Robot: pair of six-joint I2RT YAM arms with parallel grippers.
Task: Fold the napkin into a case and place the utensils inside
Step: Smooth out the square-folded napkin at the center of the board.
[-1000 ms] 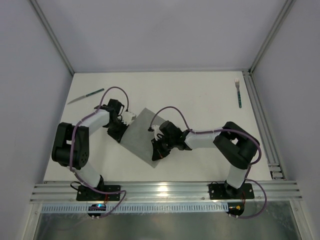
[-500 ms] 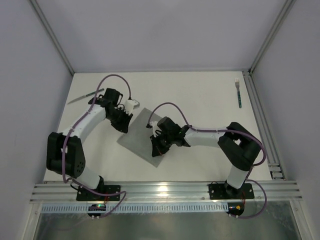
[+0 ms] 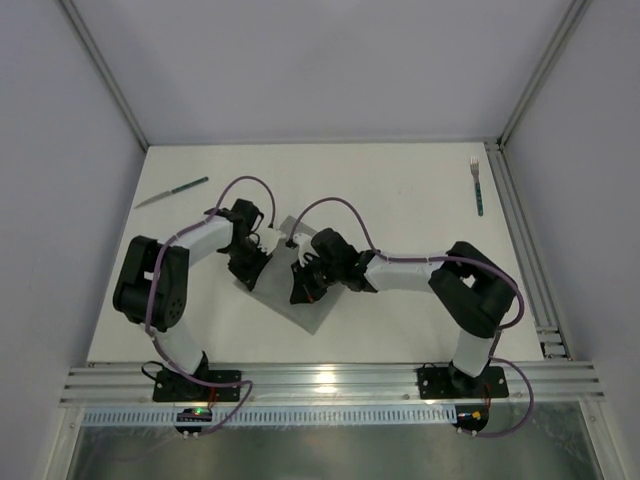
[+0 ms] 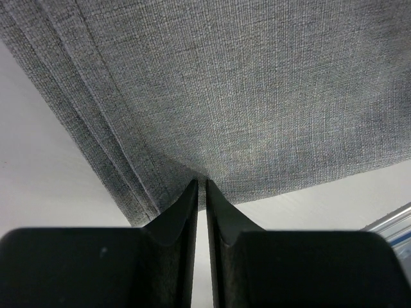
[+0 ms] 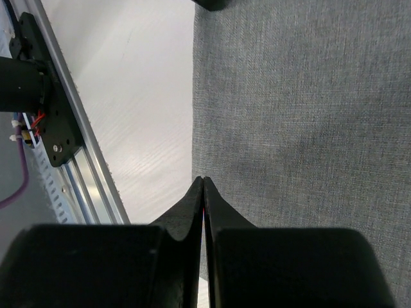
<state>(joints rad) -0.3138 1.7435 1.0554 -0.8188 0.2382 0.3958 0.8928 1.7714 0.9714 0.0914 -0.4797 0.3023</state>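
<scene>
L arm has pulled in vs half a sec ago. Its elbow is tucked, and the left pincer point(image 4: 200, 184) has moved only slightly toward the right pincer point(image 5: 203, 181), and the two now sit close together over the napkin point(image 3: 305, 312). The napkin lies mid-tabletop point(image 3: 400, 200) and looks about as wide as before. L wrist view shows stacked cloth layers along one edge, so prob a fold is being made.

L pincer is closed w/ only a thin slit, and cloth puckers into its tips, so it's gripping the napkin. R pincer is closed tight right at the napkin's edge; can't tell if there's cloth btwn the tips.

The knife point(image 3: 172, 192) at far left and the fork point(image 3: 477, 187) at far right haven't moved, both well apart from the napkin. Judging by this, it's still the early folding stage: no case formed yet and the utensils haven't been touched.
</scene>
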